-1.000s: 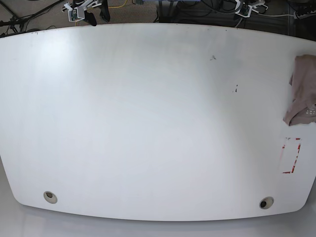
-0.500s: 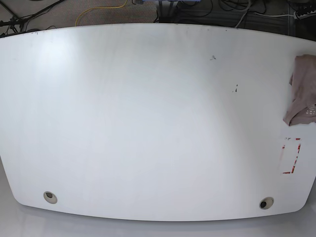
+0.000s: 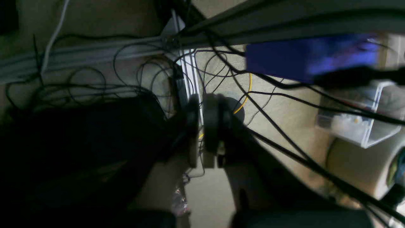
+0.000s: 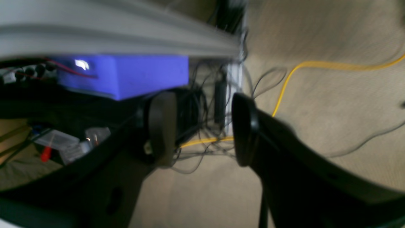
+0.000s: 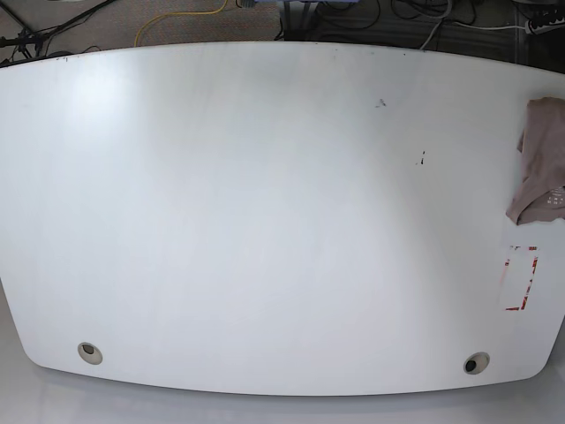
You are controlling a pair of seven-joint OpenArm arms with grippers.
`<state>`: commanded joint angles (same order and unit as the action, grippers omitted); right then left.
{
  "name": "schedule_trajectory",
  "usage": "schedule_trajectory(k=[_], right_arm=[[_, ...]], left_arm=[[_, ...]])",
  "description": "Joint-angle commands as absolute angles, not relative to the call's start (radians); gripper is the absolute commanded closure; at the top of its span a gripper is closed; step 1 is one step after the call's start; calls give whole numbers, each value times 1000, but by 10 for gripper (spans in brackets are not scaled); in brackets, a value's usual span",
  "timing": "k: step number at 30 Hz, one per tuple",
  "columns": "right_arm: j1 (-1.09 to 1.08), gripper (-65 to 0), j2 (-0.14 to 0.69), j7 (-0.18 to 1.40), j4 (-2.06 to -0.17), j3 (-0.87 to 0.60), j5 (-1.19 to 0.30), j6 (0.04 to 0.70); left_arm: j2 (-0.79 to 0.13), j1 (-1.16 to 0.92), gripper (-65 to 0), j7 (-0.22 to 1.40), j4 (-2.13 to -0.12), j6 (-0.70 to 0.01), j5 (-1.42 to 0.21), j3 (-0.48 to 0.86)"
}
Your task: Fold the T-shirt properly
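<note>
The taupe T-shirt (image 5: 540, 163) lies bunched at the far right edge of the white table (image 5: 265, 221), partly cut off by the frame. Neither gripper shows in the base view. In the left wrist view my left gripper (image 3: 202, 126) hangs off the table over the floor and cables, its two pads almost touching with nothing between them. My right gripper (image 4: 202, 133) is also off the table, above the beige floor. Its fingers (image 4: 161, 126) stand partly apart and hold nothing.
A red-marked rectangle (image 5: 519, 278) sits on the table below the shirt, and two grommet holes (image 5: 89, 352) (image 5: 476, 363) lie near the front edge. Tangled black cables (image 3: 221, 63), a purple box (image 4: 123, 74) and a yellow cable (image 4: 316, 65) lie behind the table.
A second ago both grippers showed at the top edge of the base view, beyond the table. They have since drawn back out of that view. The shirt has not moved.
</note>
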<state>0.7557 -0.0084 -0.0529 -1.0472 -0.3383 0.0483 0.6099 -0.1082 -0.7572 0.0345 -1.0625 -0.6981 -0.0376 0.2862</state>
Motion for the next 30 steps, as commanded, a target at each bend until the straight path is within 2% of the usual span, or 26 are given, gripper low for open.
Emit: schedule_trajectory(k=[4,9,13,15,26,30], right_arm=[[699,-268,-8,-53,-960,-337,77,585],[627,-268,-8,-53,-866,-337,130,542],[576,-268,-8,-53,-805,-337,171,493],[530,-268,-8,-53,-742,-337,194,461],[366,-274,13,-48,-518,-337,245,355],[318,-274,13,-42,-478,-337,275,328]], left_arm=[[-114,-676,0,35,-929,-698,-38,289],[-154,-568,0,28,-763,-619,-38,248],[-159,-506,0,27,-670,-564,-38,179],[-160,-456,0,27,-610,-515,-38,148],[-173,-263,0,27,-367,-337,-39,22],[-160,-203,0,27,-295,-308,-39,10]])
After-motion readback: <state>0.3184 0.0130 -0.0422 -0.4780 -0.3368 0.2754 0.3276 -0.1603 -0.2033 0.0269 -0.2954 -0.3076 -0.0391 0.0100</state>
